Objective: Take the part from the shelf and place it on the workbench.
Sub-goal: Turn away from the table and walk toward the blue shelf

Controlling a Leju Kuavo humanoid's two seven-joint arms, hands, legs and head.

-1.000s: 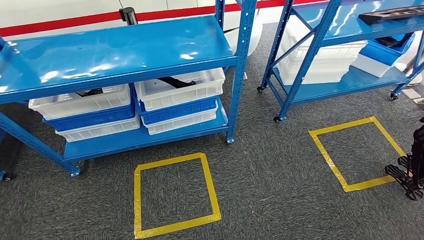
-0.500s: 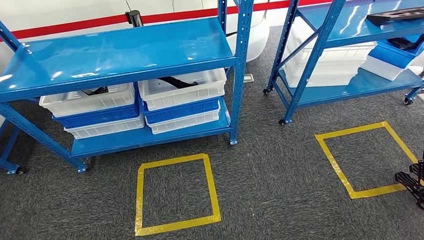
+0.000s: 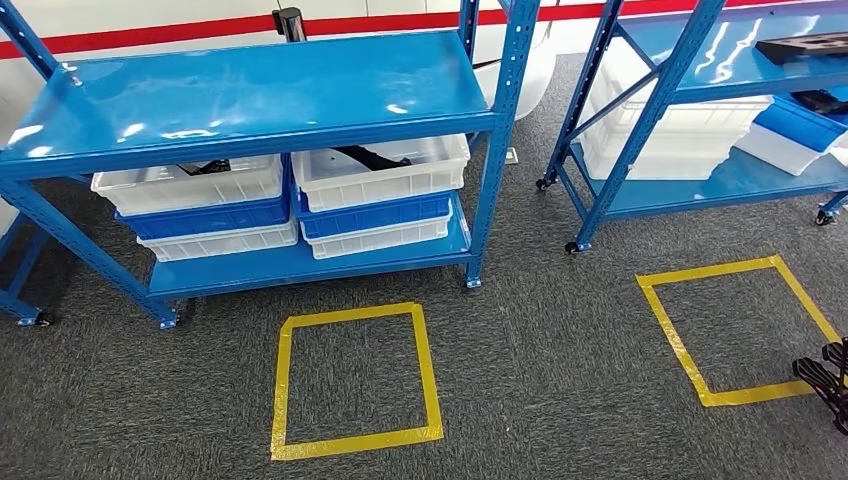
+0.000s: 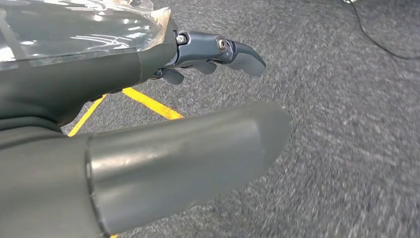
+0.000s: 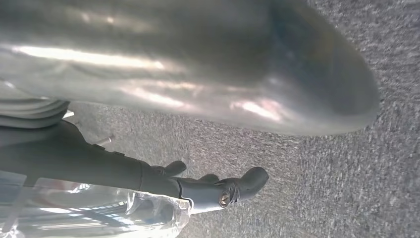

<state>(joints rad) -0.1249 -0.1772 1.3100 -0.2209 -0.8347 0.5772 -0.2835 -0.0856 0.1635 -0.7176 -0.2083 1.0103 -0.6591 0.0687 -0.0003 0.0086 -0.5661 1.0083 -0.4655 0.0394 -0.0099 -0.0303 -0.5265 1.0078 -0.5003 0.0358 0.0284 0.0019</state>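
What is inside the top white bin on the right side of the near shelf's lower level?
A dark elongated part lies in that white bin, its end poking above the back rim. The upper shelf board covers the rear of the bin, so anything further back cannot be seen.

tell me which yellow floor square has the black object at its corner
The yellow square before the second shelf; the black object stands at its near corner. The other square has nothing beside it.

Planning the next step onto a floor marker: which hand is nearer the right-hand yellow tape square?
I cannot tell. The right hand is out of the head view; its wrist view shows carpet and no yellow tape. The left hand hangs over carpet by a yellow tape line; which square that is, I cannot tell.
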